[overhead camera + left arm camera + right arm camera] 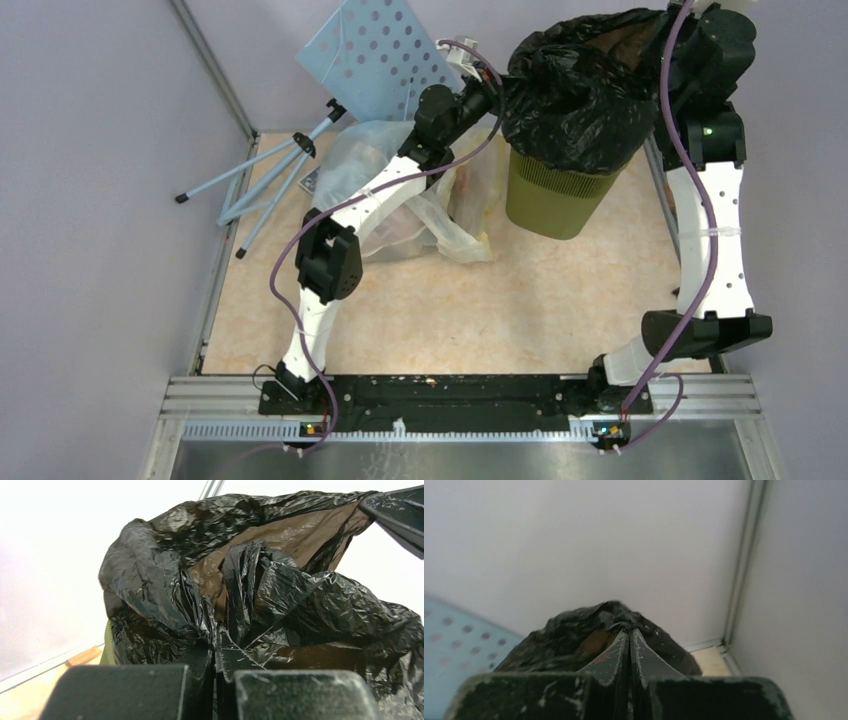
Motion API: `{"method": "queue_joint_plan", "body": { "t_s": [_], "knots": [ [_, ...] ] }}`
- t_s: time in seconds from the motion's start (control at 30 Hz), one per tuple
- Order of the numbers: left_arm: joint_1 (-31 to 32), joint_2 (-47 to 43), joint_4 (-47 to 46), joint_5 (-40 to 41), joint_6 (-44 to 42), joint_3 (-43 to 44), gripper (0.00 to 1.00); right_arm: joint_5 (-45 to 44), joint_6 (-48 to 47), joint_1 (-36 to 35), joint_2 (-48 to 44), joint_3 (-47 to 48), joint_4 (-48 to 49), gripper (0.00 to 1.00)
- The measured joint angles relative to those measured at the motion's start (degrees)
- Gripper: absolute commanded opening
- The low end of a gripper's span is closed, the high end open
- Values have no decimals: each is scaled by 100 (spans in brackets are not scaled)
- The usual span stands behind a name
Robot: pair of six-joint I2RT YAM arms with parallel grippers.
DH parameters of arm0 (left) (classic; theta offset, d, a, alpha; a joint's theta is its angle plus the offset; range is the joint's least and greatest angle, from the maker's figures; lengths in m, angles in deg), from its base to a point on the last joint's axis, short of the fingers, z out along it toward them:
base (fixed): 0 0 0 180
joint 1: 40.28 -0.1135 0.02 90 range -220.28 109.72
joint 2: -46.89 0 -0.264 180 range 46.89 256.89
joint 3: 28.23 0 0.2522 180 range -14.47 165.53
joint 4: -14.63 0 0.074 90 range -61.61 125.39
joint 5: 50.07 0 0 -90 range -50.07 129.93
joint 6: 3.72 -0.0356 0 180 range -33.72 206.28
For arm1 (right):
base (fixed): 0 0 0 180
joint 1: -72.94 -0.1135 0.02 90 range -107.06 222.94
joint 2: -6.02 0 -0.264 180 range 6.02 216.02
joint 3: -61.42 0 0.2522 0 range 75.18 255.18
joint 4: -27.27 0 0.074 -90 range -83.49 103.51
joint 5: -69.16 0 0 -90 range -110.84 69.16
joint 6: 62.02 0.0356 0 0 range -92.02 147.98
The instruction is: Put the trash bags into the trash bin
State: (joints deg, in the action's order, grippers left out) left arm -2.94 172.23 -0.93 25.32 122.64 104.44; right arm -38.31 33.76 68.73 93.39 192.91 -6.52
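Over the green mesh trash bin (553, 198), I am holding the black trash bag (575, 95) draped across its rim, left gripper (216, 652) and right gripper (629, 630) both clamping tight on its plastic.

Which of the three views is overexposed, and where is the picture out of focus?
Left wrist view: the wall behind is blown out to white, the black trash bag is sharp with small glints, and the left gripper is blurred at the bottom edge. Right wrist view: dim and soft, the blue perforated board out of focus. Top view: even light, sharp, no strong glare.
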Motion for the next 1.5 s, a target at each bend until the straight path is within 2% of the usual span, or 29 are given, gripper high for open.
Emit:
{"method": "queue_joint_plan", "body": {
  "t_s": [0.3,0.53,0.77,0.87,1.0,1.07,1.3,1.5],
  "knots": [
    [17,-15,68,-431,144,-39,0,1869,1029,0,-894,-358,-1038,0],
    [28,-199,125,-629,136,-380,0,3359,1762,0,-2002,-1965,-1097,0],
    [33,-463,153,-723,122,-686,0,4083,1891,-2,-1856,-2988,-1368,0],
    [33,-485,149,-726,125,-686,0,4035,1886,0,-1526,-3042,-1471,0],
    [33,-481,160,-717,136,-654,0,3558,1818,0,-1130,-2975,-1526,0],
    [33,-407,157,-697,162,-463,0,3211,1735,0,-756,-2651,-1633,0],
    [33,546,-173,-474,422,1156,0,1891,1377,0,907,-914,-1919,0],
    [39,1191,-595,-39,621,1639,0,975,1049,20,2144,1108,-2555,0]
  ]
}}
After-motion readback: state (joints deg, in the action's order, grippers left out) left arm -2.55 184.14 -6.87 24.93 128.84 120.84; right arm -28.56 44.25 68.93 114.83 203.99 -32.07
